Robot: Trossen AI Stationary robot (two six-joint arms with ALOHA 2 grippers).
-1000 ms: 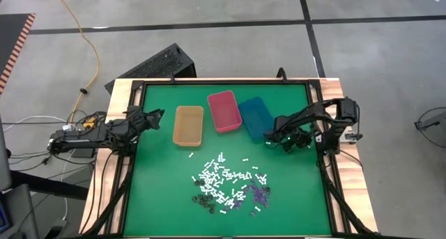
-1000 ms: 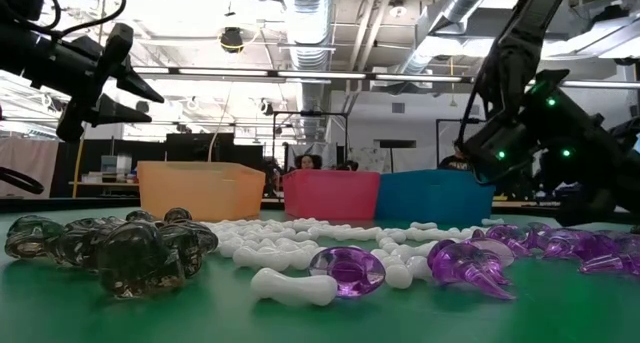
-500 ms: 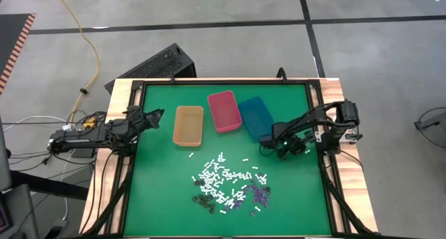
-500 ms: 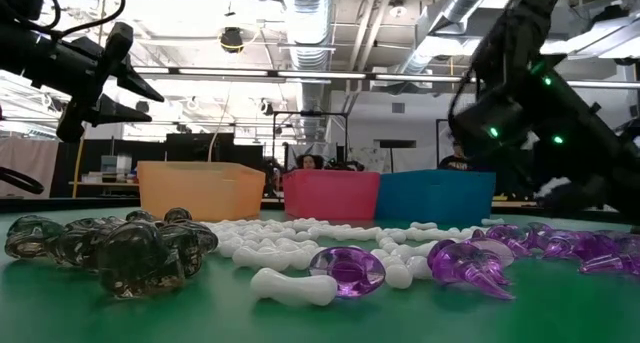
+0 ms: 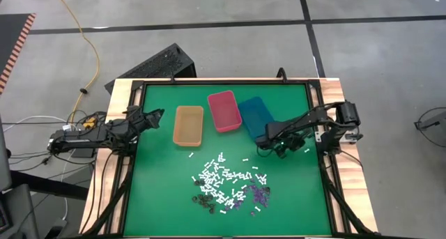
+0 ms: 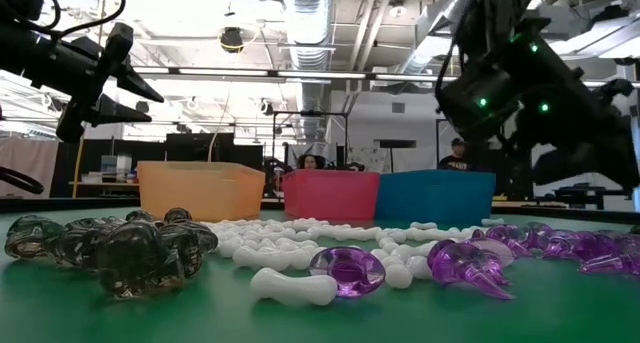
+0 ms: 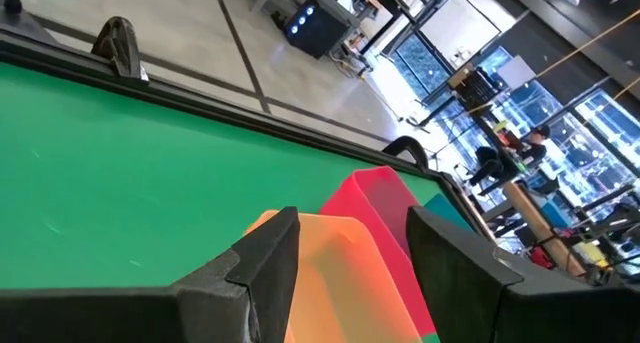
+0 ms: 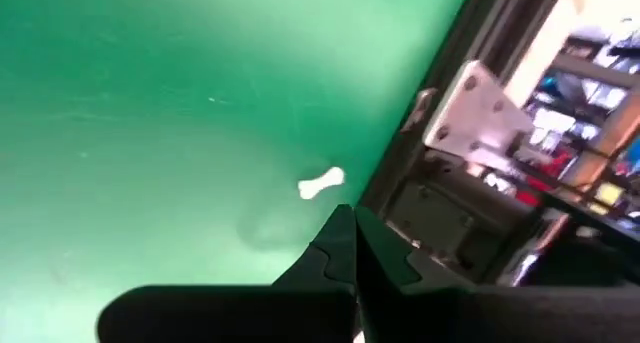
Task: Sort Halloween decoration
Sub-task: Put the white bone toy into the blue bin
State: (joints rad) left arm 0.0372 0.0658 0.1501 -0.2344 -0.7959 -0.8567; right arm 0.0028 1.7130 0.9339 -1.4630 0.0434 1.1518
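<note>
While the left arm waits at the 9 o'clock edge of the green bench (image 5: 160,190), its left end effector (image 5: 157,114) points toward the orange bin (image 5: 188,125) from just beside it. The pink bin (image 5: 224,111) and teal bin (image 5: 255,116) stand in a row with it toward 12 o'clock. The Halloween decoration (image 5: 226,182), a scatter of white sticks with purple and dark bits, lies toward 6 o'clock of the bins. The right end effector (image 5: 262,145) hangs just at the 3 o'clock side of the teal bin's near end, between it and the bench's edge.

At bench height, dark translucent pieces (image 6: 120,245) lie at 9 o'clock, white bone-shaped sticks (image 6: 294,284) in the middle, and purple pieces (image 6: 470,263) toward 3 o'clock, all in front of the three bins.

From the left wrist, the two fingers (image 7: 268,263) stand wide apart with nothing between them, the orange bin showing through the gap.

From the right wrist, the fingers (image 8: 340,248) are pressed together and hold nothing; a single white stick (image 8: 321,184) lies on the green surface beyond them, near the bench's dark frame (image 8: 420,163).
</note>
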